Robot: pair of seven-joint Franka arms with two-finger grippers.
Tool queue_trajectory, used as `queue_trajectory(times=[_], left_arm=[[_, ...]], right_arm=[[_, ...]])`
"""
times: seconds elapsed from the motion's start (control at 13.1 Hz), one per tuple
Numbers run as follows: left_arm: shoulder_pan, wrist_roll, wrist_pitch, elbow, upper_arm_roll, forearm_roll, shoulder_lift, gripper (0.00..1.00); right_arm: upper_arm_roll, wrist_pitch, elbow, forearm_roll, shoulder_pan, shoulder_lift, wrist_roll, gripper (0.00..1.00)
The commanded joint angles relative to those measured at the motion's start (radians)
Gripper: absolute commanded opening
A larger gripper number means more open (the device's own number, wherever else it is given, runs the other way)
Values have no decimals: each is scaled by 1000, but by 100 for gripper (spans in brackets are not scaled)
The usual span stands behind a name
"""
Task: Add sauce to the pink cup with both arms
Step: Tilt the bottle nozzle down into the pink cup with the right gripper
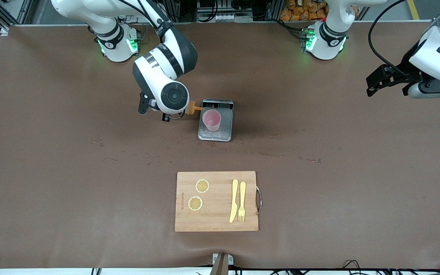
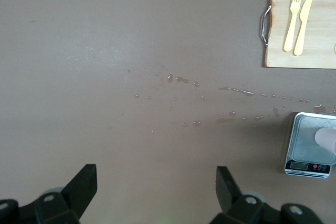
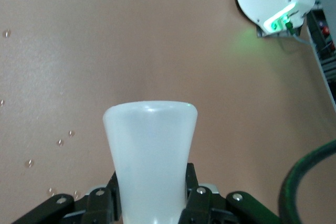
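The pink cup (image 1: 212, 119) stands upright on a small silver kitchen scale (image 1: 216, 135) in the middle of the table. My right gripper (image 1: 168, 114) is shut on the sauce bottle (image 1: 194, 108), tipped on its side with its orange nozzle at the cup's rim. In the right wrist view the whitish bottle body (image 3: 151, 156) sits between the fingers (image 3: 191, 182); the nozzle is hidden there. My left gripper (image 1: 376, 82) is open and empty, waiting in the air over the left arm's end of the table. The left wrist view shows its gripper (image 2: 155, 182) open, the cup (image 2: 326, 139) and scale (image 2: 307, 150).
A wooden cutting board (image 1: 216, 217) with two lemon slices (image 1: 202, 186), a yellow knife (image 1: 234, 200) and a fork (image 1: 241, 201) lies nearer the front camera than the scale. Droplets (image 1: 269, 154) are scattered on the brown table between the scale and the board.
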Motion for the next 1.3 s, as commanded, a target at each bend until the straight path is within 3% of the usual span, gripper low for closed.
queue_trajectory(times=[0.0, 0.84, 1.22], left_arm=[[-1, 14, -4, 0, -1, -8, -12, 100], [-2, 14, -7, 0, -3, -8, -14, 100], [-2, 14, -7, 0, -3, -8, -14, 100]], right_arm=[[-8, -81, 97, -54, 32, 67, 44, 48], [-9, -224, 282, -74, 36, 188, 44, 50], [-8, -225, 326, -58, 16, 187, 41, 36]])
